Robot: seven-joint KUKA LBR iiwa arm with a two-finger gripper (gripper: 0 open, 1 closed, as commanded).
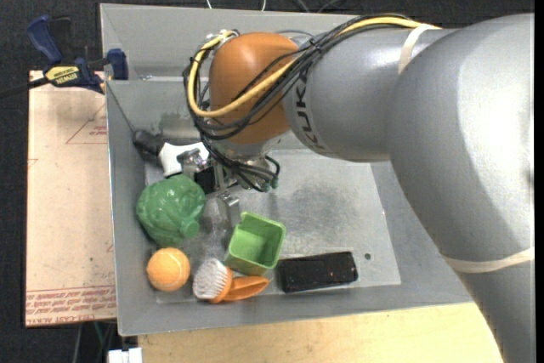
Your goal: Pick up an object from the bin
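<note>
Plainly, crowding is the risk. The fingers (226,210) hang low at the left-middle of the bin (336,191), in the gap between a crumpled green lump (170,210) on their left and a square green cup (255,244) just nearer. Whether they are open or closed I cannot tell. A descent here could knock either thing aside or catch the cup's rim, and the lump looks soft enough to squash and slip. Lettering on the arm (382,98) reads KUKA, partly hidden by cables.

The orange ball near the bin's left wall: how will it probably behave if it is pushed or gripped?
The orange ball looks round and smooth, so it would probably roll when pushed, and may slip from a pinch. The brush beside it might stop it.
</note>
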